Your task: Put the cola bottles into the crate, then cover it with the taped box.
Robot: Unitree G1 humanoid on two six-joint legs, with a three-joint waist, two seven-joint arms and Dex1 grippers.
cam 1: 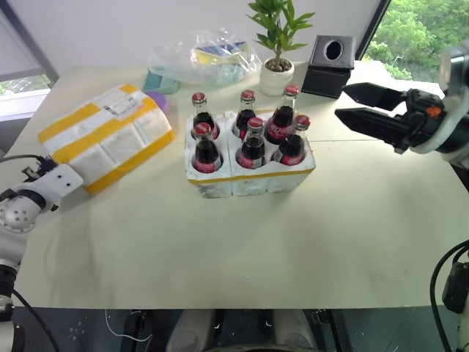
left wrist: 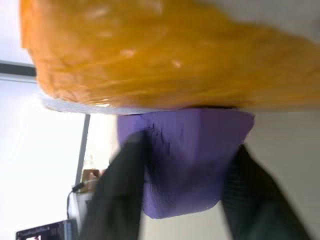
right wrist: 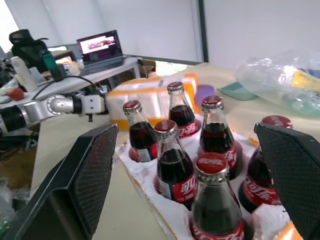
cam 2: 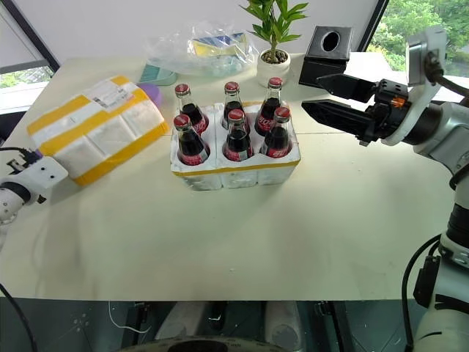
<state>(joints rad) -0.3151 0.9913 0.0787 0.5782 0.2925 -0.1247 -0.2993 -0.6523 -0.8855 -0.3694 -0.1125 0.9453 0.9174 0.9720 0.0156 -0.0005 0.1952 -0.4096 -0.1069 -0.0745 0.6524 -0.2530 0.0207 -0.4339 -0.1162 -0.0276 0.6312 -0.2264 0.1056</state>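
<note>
All six cola bottles (cam 1: 249, 136) stand in the wells of the crate (cam 1: 250, 180) at the centre of the table (cam 1: 293, 249). The taped box (cam 1: 106, 136) lies on the table at the left of the frame, close beside the crate. The left gripper (left wrist: 187, 170) has its jaws closed on the purple end of the taped box. The right gripper (cam 2: 319, 95) hangs at the upper right of the frame, beside the crate, jaws wide open and empty.
</note>
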